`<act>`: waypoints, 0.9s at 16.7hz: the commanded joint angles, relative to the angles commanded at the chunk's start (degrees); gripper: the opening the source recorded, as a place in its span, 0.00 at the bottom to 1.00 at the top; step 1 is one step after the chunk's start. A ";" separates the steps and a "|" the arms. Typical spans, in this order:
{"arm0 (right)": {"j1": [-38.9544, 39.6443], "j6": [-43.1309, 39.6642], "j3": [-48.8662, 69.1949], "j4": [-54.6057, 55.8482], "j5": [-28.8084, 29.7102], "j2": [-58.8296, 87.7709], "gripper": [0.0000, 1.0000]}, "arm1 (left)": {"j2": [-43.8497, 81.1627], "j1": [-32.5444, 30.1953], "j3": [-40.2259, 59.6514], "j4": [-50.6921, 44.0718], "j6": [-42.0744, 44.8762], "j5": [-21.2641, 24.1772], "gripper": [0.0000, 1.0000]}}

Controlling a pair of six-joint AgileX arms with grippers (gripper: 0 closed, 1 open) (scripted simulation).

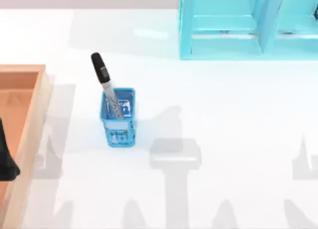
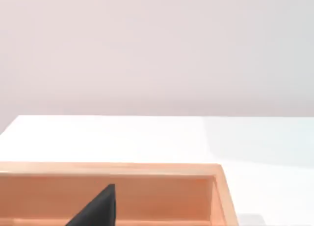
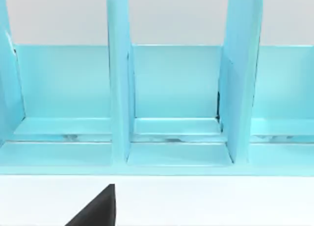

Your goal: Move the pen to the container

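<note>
Top view: the pen [image 1: 105, 83] stands tilted in a blue mesh cup [image 1: 119, 120] near the middle of the surface [image 1: 223, 114], its black cap leaning out, so a grasp from above seems possible. The container [image 1: 27, 124] lies at the left edge, well apart.

Left wrist view: the left gripper [image 2: 98, 209] hangs over the container; I cannot tell its jaws.

Right wrist view: the right gripper [image 3: 98, 209] faces a teal shelf [image 3: 171, 113]; jaws likewise unclear.

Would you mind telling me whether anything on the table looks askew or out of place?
Nothing looks spilled or damaged. The pen leans in the blue cup, cap end poking out toward the table's far left, which is normal for a pen in a cup. It is not yet in the container.
</note>
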 joint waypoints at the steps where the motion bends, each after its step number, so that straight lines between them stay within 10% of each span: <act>1: 0.00 0.00 0.00 0.00 0.00 0.00 1.00 | 0.00 0.00 0.00 0.00 0.00 0.00 1.00; 15: 0.00 0.00 0.00 0.00 0.00 0.00 1.00 | 45.34 -2.07 4.85 32.01 -10.63 17.35 1.00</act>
